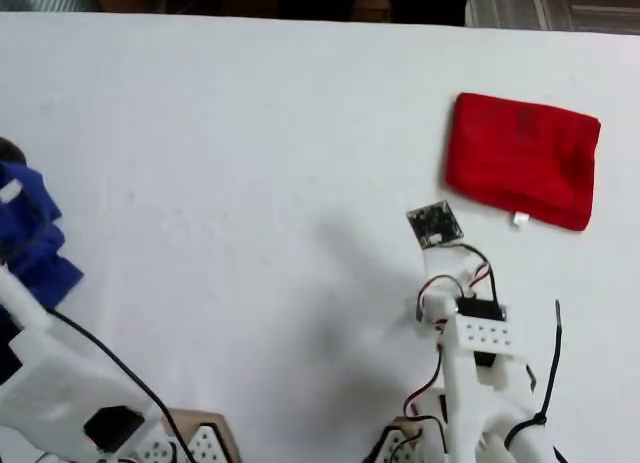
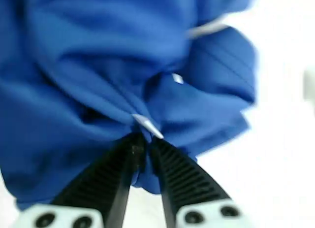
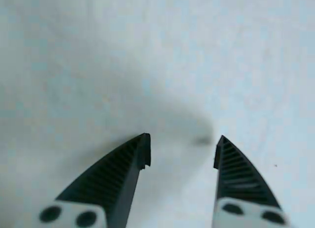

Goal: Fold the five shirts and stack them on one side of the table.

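Shirt of crumpled blue cloth (image 2: 98, 65) is bunched at the left edge of the white table (image 1: 250, 133), with the left gripper (image 2: 142, 139) clamped on a fold of it — black ribbed fingers (image 2: 182, 174) pinched tight, fabric between them. Folded red shirt (image 1: 522, 161) rests flat as a neat rectangle on the far right side, well apart. Right gripper (image 3: 183, 142) hangs over bare tabletop — fingers spread, holding nothing

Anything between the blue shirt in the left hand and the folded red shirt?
Only bare table and a small black circuit board lie between the blue shirt and the red shirt. The right arm stands close beside that path.
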